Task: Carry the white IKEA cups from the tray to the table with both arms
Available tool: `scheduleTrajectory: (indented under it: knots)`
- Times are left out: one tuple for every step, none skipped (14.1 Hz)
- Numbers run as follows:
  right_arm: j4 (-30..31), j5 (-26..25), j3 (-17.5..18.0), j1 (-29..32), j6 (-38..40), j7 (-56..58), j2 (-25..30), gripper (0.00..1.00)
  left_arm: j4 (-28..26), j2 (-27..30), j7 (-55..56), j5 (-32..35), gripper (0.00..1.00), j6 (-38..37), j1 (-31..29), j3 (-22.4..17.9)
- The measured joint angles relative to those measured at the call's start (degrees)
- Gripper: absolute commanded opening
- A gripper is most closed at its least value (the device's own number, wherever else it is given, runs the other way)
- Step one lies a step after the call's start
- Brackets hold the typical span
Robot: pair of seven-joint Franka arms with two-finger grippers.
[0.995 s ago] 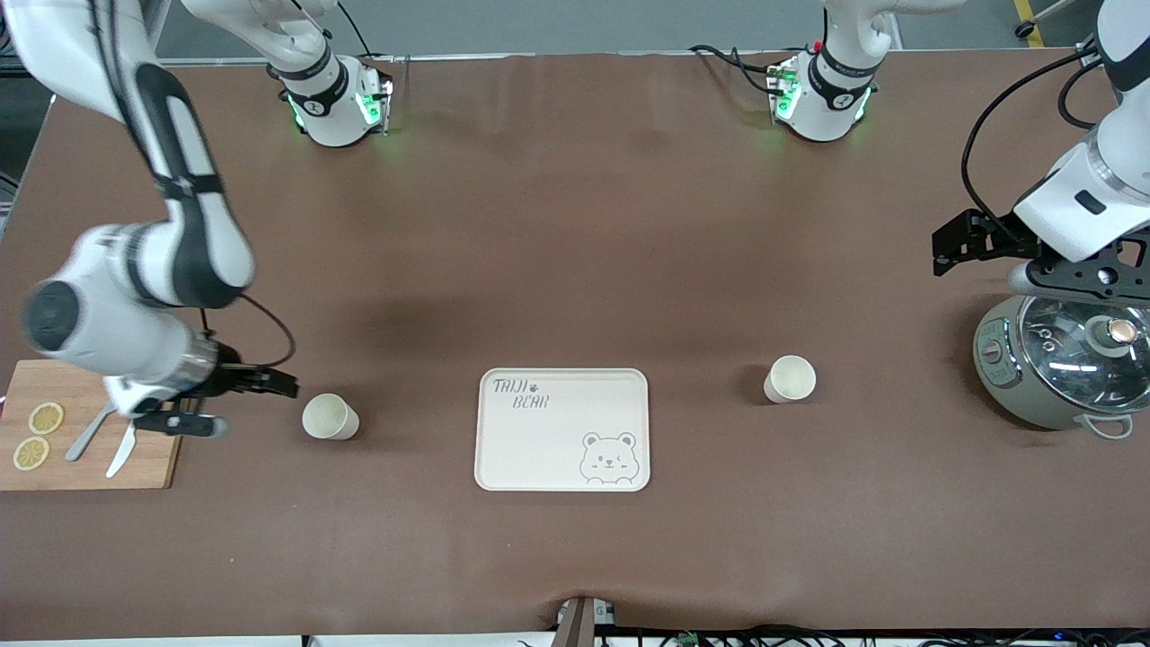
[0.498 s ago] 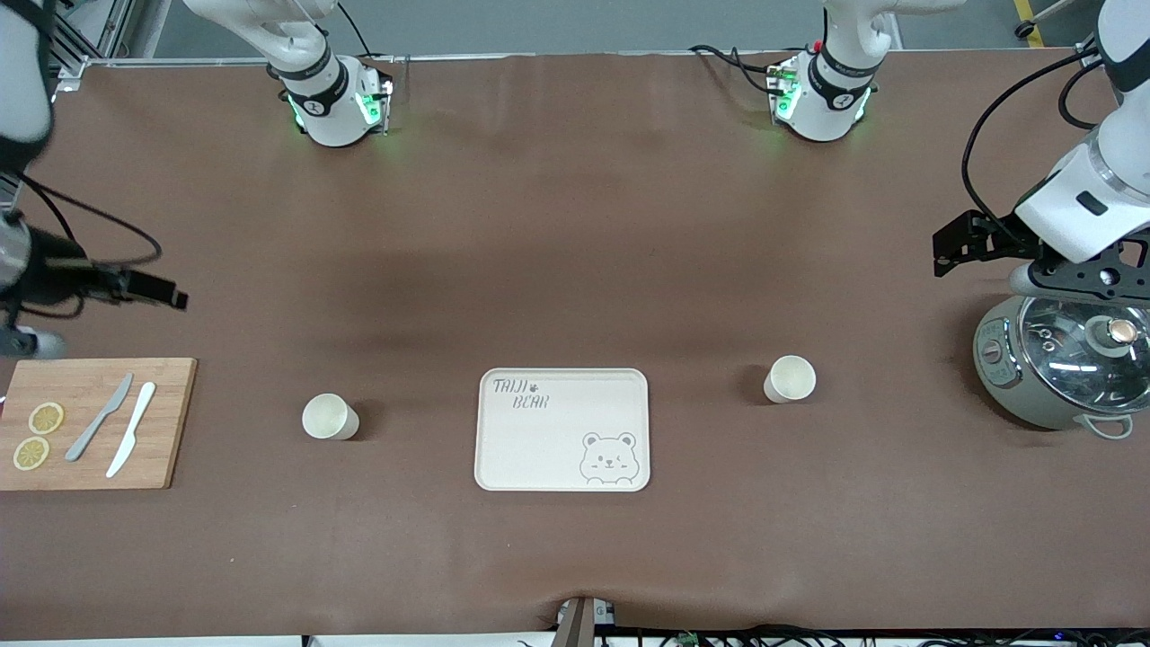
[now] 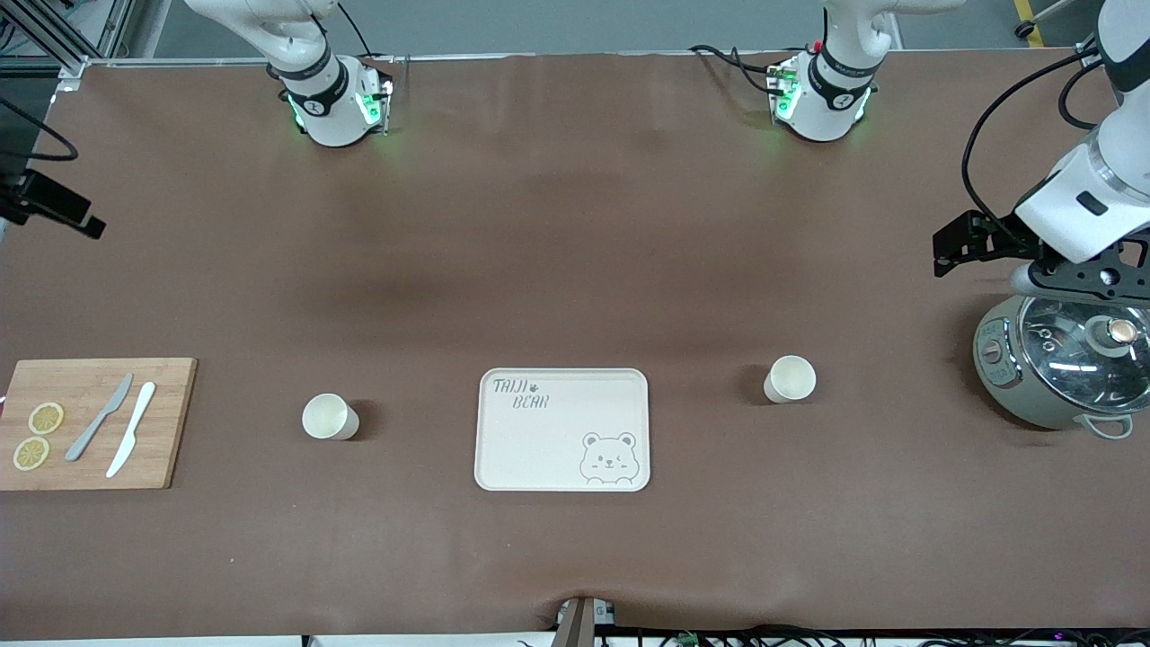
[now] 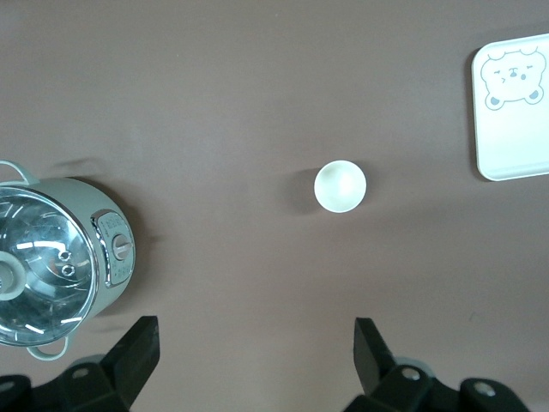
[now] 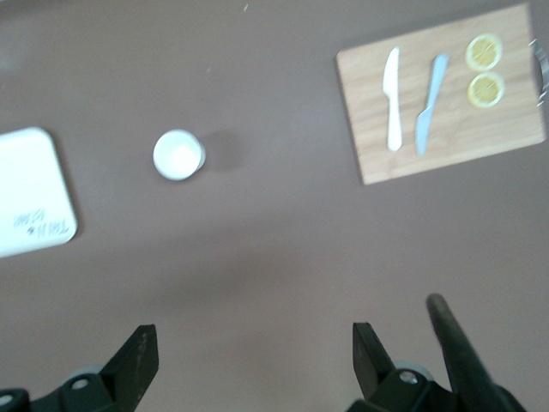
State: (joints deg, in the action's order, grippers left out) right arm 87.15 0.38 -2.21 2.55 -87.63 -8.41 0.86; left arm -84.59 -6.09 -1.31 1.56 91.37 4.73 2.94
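Two white IKEA cups stand upright on the brown table, one on each side of the bear tray (image 3: pixel 562 429). One cup (image 3: pixel 330 417) is toward the right arm's end and also shows in the right wrist view (image 5: pixel 178 154). The other cup (image 3: pixel 790 378) is toward the left arm's end and shows in the left wrist view (image 4: pixel 340 186). My right gripper (image 3: pixel 83 223) is open and empty, high over the table's edge at its own end (image 5: pixel 249 348). My left gripper (image 3: pixel 954 244) (image 4: pixel 255 343) is open and empty, high over the table beside the pot.
A grey pot with a glass lid (image 3: pixel 1060 359) stands at the left arm's end, under the left wrist. A wooden board (image 3: pixel 90 422) with two knives and lemon slices lies at the right arm's end. The tray holds nothing.
My right gripper has pulled away from the cup beside the board, rising and moving out toward the table's edge at its own end. The left arm and both cups have not moved.
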Motion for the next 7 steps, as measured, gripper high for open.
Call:
scheduleTrajectory:
  knots:
    - [0.82,-0.61,0.12,0.0,-2.22,-0.18,-0.17,1.0,0.0,0.0,0.0,0.0,1.0,0.11,0.0,0.0]
    - [1.36,-0.76,0.15,0.0,-3.96,-0.25,-0.4,1.0,0.0,0.0,0.0,0.0,1.0,0.16,0.0,0.0]
    - [1.49,-0.81,0.14,0.0,-4.76,-0.29,-0.59,1.0,0.0,0.0,0.0,0.0,1.0,0.19,0.0,0.0]
    - [1.53,-0.84,0.12,0.0,-4.9,-0.32,-0.63,1.0,0.0,0.0,0.0,0.0,1.0,0.21,0.0,0.0]
    - [1.54,-0.86,0.09,0.01,-4.9,-0.34,-0.63,1.0,0.0,0.0,0.0,0.0,1.0,0.22,0.0,0.0]
    - [1.57,-0.87,0.07,0.01,-4.91,-0.35,-0.63,1.0,0.0,0.0,0.0,0.0,1.0,0.22,0.0,0.0]
    - [1.66,-0.88,0.06,0.01,-4.91,-0.35,-0.64,1.0,0.0,0.0,0.0,0.0,1.0,0.22,0.0,0.0]
